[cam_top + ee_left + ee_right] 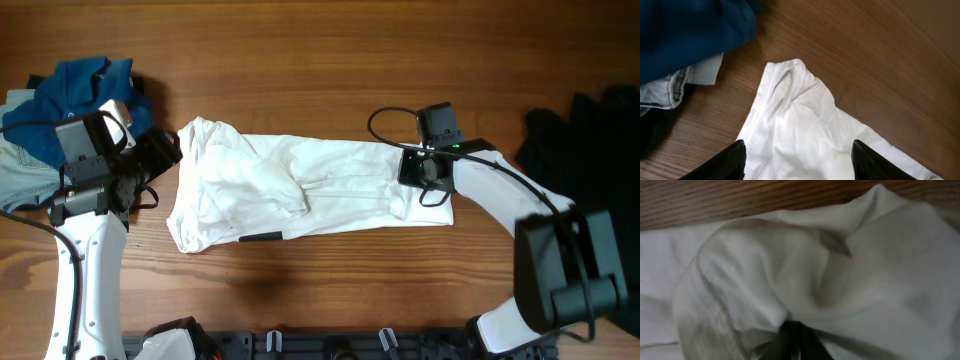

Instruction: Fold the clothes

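Over on the left of the table [320, 60], the blue polo [80, 85] and a bit of pale denim [670, 87] sit piled at the far-left corner, out of play. Just beside them is the left gripper [152, 158]. Its jaws stand wide apart and hold nothing, and in the wrist view its dark fingers [732, 160] straddle the left end of the white shirt [320, 185] from well above. The seamed corner of the cloth points away from them toward the polo. Now the shirt itself: it lies across the middle of the table, long axis running left to right, rumpled and doubled over at its left half and flatter toward the right. At that right end the right gripper [425, 172] is clamped down on the fabric, and its own camera shows white cloth bunched and puckered into the closed fingertips [795, 337]. Further right, the black garment [590, 130] lies well apart at the table's edge. So here's the picture that matters: one arm at each end of the long axis, the right one gripping and the left one poised but empty. The crumpled left end is nearest the left arm, so I'd say a fold along the length needs that hand to close on its corner first. With only the right end held, the thin cloth would likely drag and bunch.
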`<state>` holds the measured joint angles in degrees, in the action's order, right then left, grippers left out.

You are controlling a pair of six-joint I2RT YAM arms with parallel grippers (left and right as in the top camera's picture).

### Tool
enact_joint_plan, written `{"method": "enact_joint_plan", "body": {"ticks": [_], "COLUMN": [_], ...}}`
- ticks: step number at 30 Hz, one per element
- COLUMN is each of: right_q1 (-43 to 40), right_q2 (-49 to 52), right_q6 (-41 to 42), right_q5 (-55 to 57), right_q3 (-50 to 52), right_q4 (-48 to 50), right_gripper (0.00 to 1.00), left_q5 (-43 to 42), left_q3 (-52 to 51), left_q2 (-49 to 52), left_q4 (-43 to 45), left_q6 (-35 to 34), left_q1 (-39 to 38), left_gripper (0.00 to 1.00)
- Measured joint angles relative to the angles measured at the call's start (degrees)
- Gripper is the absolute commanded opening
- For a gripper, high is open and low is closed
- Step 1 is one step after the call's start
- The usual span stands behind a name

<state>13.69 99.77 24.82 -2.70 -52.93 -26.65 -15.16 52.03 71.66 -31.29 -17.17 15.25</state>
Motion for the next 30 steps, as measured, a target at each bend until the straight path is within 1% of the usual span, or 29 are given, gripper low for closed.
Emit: {"method": "enact_joint_plan", "body": {"ticks": [1,3,4,5,6,7,8,11,13,15,19,22,24,25,26,27,29,30], "right_q1": [-0.02,-0.31,-0.31,-0.28,-0.28,-0.48,-1.01,-4.66,-8.24,-10.88,-14.38,-15.21,-15.26,-15.26,-15.26,-15.3,-15.67,-15.67], "right_q2": [0.0,-0.07,-0.55,-2.01,-2.27,-5.79,-8.55,-17.0,-19.71,-19.39,-14.67,-8.31,-4.68,-3.02,-1.99,-1.27,-0.7,-0.28], "right_q6": [0.09,0.31,0.46,0.24,0.13,-0.66,-1.79,-4.83,-6.16,-7.65,-9.77,-11.96,-14.47,-15.41,-15.76,-16.44,-17.44,-17.57], "right_q5": [-0.55,-2.03,-2.67,-3.41,-3.5,-4.42,-4.94,-5.44,-5.46,-5.64,-6.51,-10.25,-13.94,-15.39,-16.11,-16.65,-17.79,-18.23], "right_q3": [0.0,0.0,0.0,0.11,0.13,0.17,0.17,0.17,0.15,0.17,0.52,1.29,1.46,1.49,1.53,1.42,1.4,1.44], "right_q4": [0.04,-0.33,-1.38,-3.43,-3.58,-5.77,-7.08,-9.55,-10.51,-11.19,-10.69,-8.9,-7.61,-7.3,-7.06,-6.95,-6.67,-6.73], "right_gripper": [0.08,0.15,0.28,0.48,0.63,0.7,0.73,0.74,0.75,0.75,0.74,0.68,0.51,0.5,0.45,0.29,0.04,0.04], "left_q5": [0.0,0.0,0.0,0.0,0.0,0.0,0.0,0.0,0.0,0.0,0.0,0.0,0.0,0.0,0.0,0.0,0.0,0.0], "left_q3": [0.0,0.0,0.0,0.0,-0.02,-0.02,-0.02,-0.02,-0.02,-0.02,-0.02,-0.02,-0.02,-0.02,-0.02,-0.02,-0.02,-0.02], "left_q2": [0.0,0.0,0.0,0.0,0.0,0.0,0.0,0.0,0.0,0.0,0.0,0.0,0.0,0.0,0.0,0.0,0.0,0.0], "left_q4": [0.02,0.0,0.0,0.02,0.0,0.02,0.0,0.02,0.0,0.0,0.0,0.0,0.02,0.0,0.0,0.0,0.0,0.02], "left_q6": [0.02,0.0,0.0,0.0,0.0,0.0,0.0,0.0,0.0,0.0,-0.02,-0.02,-0.02,-0.02,-0.02,-0.02,-0.02,-0.02], "left_q1": [0.0,0.0,0.0,0.0,0.0,0.0,0.0,0.0,0.0,0.0,0.0,0.0,0.0,0.0,0.0,0.0,0.0,0.0], "left_gripper": [0.68,0.68,0.68,0.68,0.68,0.68,0.68,0.68,0.68,0.7,0.73,0.73,0.73,0.73,0.73,0.73,0.73,0.73]}}
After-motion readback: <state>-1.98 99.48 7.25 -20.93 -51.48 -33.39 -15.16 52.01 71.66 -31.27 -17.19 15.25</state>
